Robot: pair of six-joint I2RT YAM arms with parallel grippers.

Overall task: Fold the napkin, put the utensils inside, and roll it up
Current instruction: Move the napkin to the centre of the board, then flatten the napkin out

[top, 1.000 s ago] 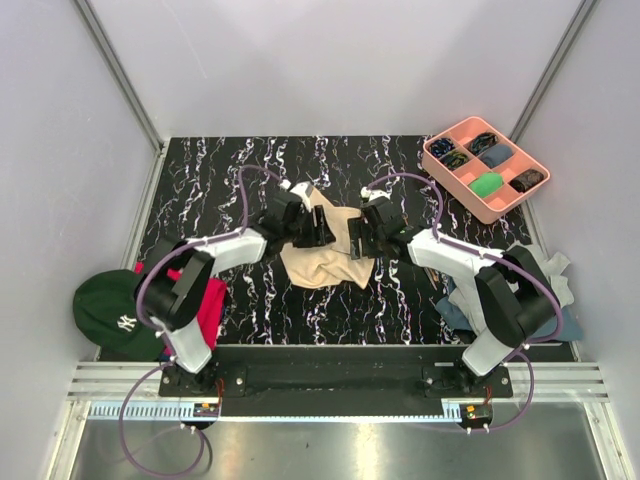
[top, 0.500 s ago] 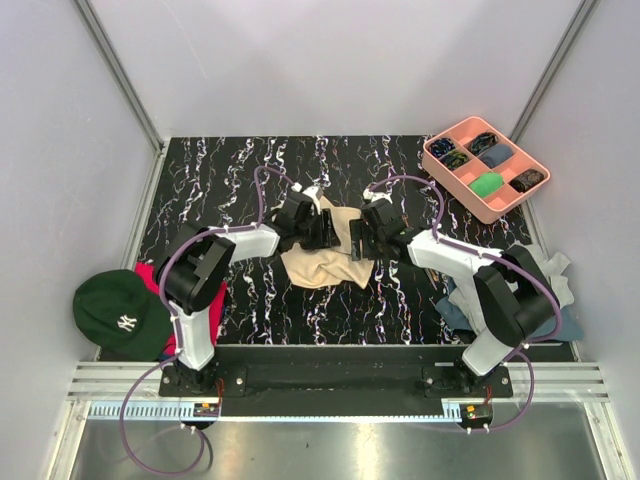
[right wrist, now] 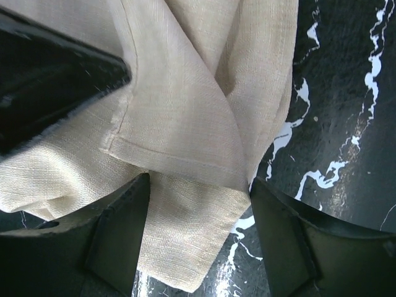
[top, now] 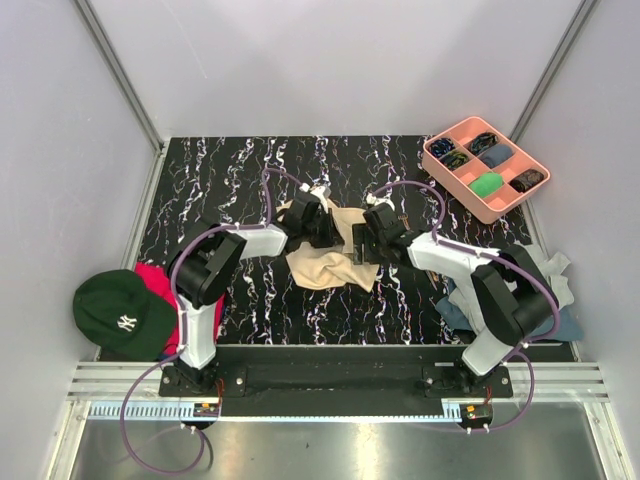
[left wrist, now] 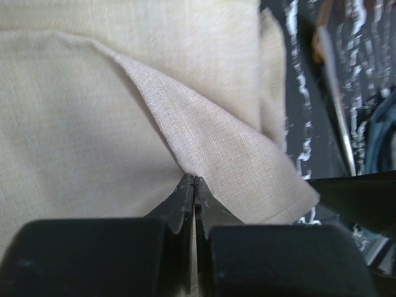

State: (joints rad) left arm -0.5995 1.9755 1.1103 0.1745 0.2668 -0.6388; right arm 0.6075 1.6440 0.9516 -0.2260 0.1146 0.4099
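Black table: napkin pinched by left end effector.

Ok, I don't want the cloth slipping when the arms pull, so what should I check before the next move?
1. Left gripper pinching the napkin: ok, shut on a raised fold.
2. Right gripper gripping too: not ok, jaws open, one on either side of a hemmed corner.
3. Cloth lying flat: not ok, bunched in overlapping layers.
4. Utensils off the cloth: ok, they lie on the table beside it.
5. Clearance between the two grippers: cannot tell, they sit close together over the cloth.
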